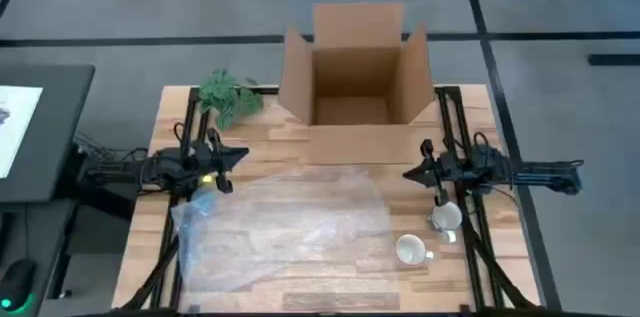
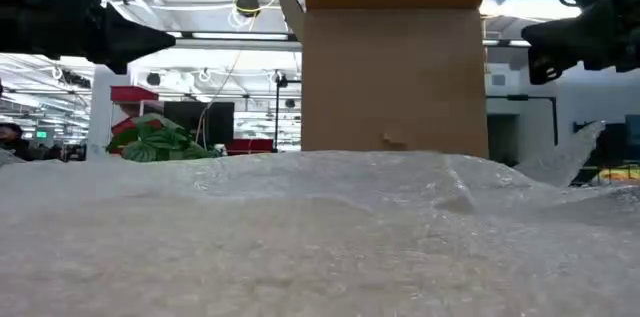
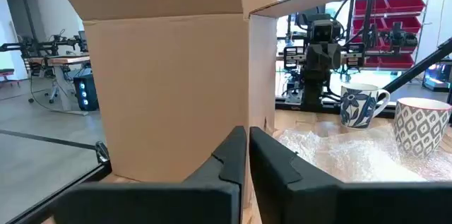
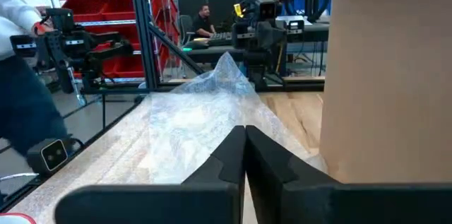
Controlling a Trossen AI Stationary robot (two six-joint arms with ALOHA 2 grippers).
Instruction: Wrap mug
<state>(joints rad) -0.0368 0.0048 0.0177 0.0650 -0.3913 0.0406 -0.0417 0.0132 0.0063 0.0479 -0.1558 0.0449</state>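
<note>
A sheet of clear bubble wrap (image 1: 285, 222) lies spread on the wooden table, its left corner bunched up. Two mugs stand upright on the table at the near right: a grey-patterned one (image 1: 410, 249) (image 3: 424, 125) by the wrap's edge and a blue-flowered one (image 1: 445, 217) (image 3: 361, 104) beside the right arm. My left gripper (image 1: 243, 153) (image 3: 247, 143) hovers shut over the wrap's far left part, pointing right. My right gripper (image 1: 408, 172) (image 4: 245, 139) hovers shut at the wrap's far right corner, pointing left. Neither holds anything.
An open cardboard box (image 1: 355, 82) stands at the table's far middle, flaps up, close to both grippers. A green plant (image 1: 228, 95) sits at the far left corner. In the low view the wrap (image 2: 320, 227) fills the foreground.
</note>
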